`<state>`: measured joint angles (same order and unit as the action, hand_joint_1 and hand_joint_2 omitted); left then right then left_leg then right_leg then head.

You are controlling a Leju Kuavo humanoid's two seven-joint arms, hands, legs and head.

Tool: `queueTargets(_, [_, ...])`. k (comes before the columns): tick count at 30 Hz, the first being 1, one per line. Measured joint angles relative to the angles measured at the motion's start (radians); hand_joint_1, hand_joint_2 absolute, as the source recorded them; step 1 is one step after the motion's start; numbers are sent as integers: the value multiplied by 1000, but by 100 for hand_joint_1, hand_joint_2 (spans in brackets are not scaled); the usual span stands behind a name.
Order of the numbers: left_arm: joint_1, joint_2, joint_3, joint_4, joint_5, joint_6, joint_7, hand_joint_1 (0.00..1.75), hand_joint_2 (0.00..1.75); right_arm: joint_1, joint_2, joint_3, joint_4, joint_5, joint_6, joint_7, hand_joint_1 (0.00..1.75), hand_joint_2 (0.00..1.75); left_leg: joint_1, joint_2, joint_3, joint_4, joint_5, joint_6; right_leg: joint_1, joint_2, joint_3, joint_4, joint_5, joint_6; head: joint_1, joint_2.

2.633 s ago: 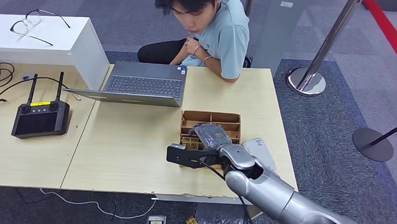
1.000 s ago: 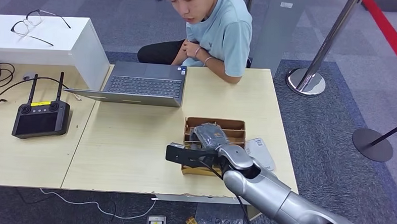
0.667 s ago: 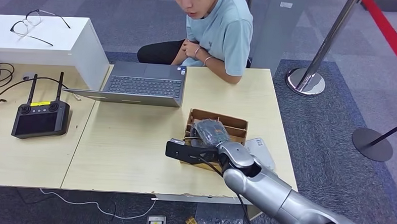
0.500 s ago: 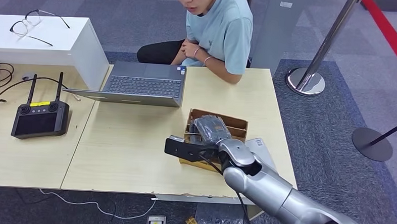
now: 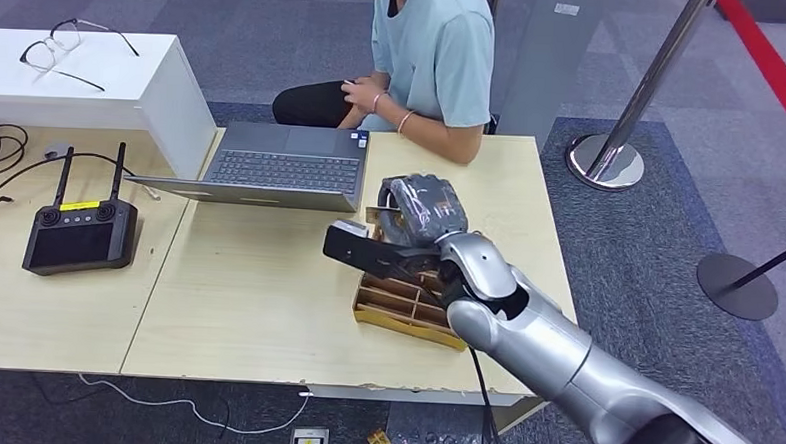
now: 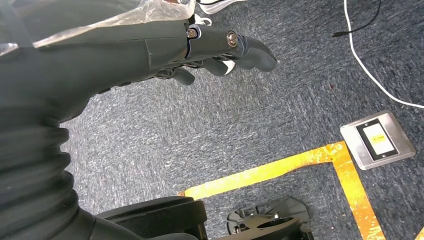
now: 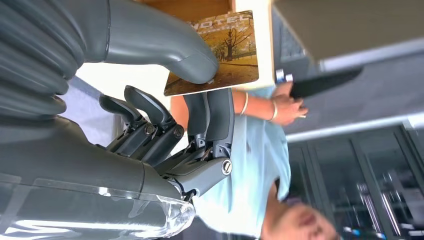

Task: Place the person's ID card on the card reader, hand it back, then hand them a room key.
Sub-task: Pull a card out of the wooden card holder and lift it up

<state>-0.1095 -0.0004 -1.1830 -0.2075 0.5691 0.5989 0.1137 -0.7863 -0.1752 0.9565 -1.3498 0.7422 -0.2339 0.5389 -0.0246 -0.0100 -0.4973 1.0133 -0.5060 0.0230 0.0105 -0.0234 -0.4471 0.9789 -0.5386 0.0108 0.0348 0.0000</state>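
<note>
My right hand (image 5: 421,211) is raised above the table, over the far end of the brown cardboard divider box (image 5: 403,305). In the right wrist view this hand (image 7: 150,130) pinches a room key card (image 7: 220,50) between thumb and fingers; the card has a golden tree picture and the word HOTEL. The person (image 5: 431,59) in a light blue shirt sits at the table's far side, hands (image 5: 360,92) held together near the waist. My left hand (image 6: 220,47) hangs over the carpet floor, fingers apart, holding nothing.
An open laptop (image 5: 286,172) lies at the far middle of the wooden table (image 5: 256,296). A black remote controller (image 5: 78,230) sits on the left table beside a white box (image 5: 85,78) carrying glasses. Metal stanchion posts (image 5: 612,157) stand to the right on the carpet.
My right hand lifted out of the divider box and moved toward the person with the card. The box slid and turned askew. The person sat up straighter.
</note>
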Motion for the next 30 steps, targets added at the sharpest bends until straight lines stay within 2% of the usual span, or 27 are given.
queueTargets(11, [-6, 0, -2, 0, -14, 1, 0, 0, 175, -70, -8, -24, -28, 135, -55, 26, 175, 175, 0, 0, 0, 0, 0, 0, 0, 0, 0, 0, 0, 0, 0, 0])
queueTargets(23, [-30, -5, -12, 0, -38, -8, 17, 0, 175, -80, -7, -70, 1, 374, -280, -4, 175, 175, 0, 0, -1, 0, 0, 0, 0, 0, 0, 0, 0, 0, 0, 0])
queueTargets(30, [-29, -7, -25, 0, -44, -12, 23, 0, 175, -51, -7, -95, 48, 399, -290, -17, 175, 175, 0, 0, -1, 0, 0, 0, 0, 0, 0, 0, 0, 0, 0, 0])
